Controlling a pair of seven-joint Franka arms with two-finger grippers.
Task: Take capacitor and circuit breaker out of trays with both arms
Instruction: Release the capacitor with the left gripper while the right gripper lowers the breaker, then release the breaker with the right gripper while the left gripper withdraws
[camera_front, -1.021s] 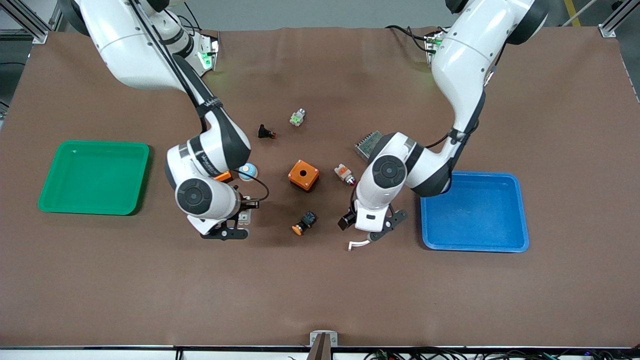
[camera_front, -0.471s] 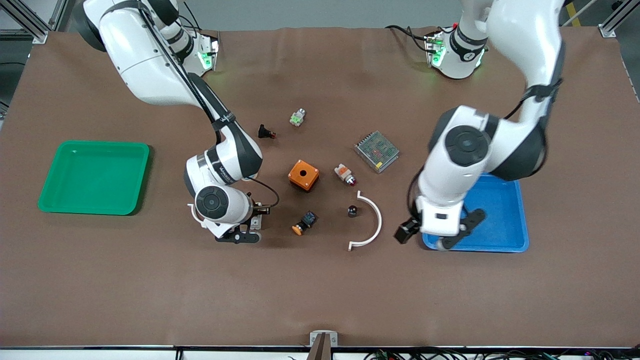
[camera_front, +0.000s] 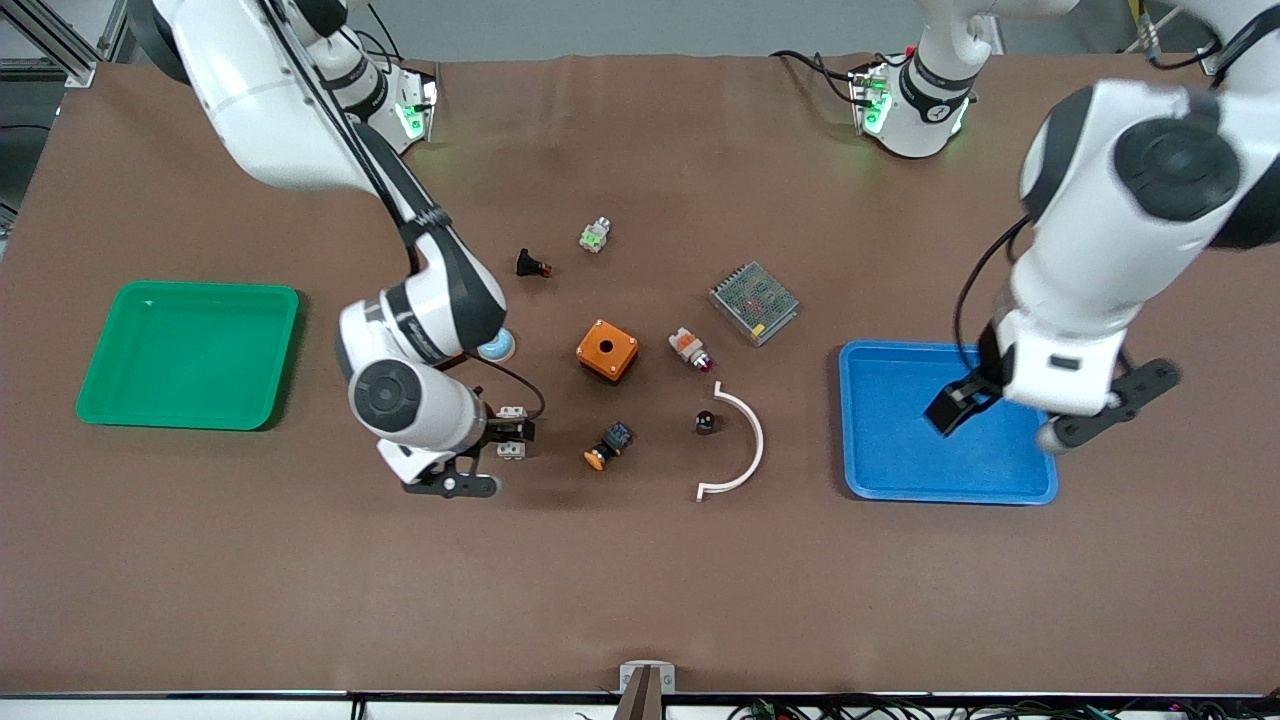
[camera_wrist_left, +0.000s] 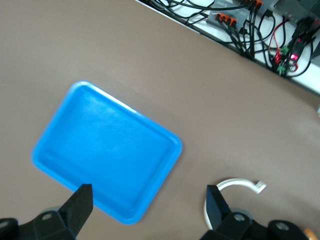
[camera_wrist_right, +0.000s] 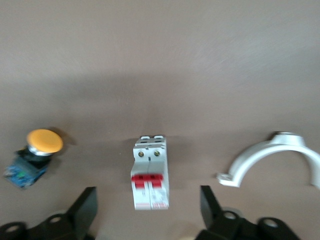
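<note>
From the front, both trays are empty: the capacitor (camera_front: 705, 422) stands on the table beside the white curved clip (camera_front: 738, 444), and the circuit breaker (camera_front: 512, 420) lies under the right gripper (camera_front: 487, 452), apparently released. The left gripper (camera_front: 1005, 418) hangs over the blue tray (camera_front: 890, 470). The left wrist view shows it spread wide, holding nothing. In the right wrist view, the spread fingers straddle the breaker without touching it, its long axis running toward the wrist.
</note>
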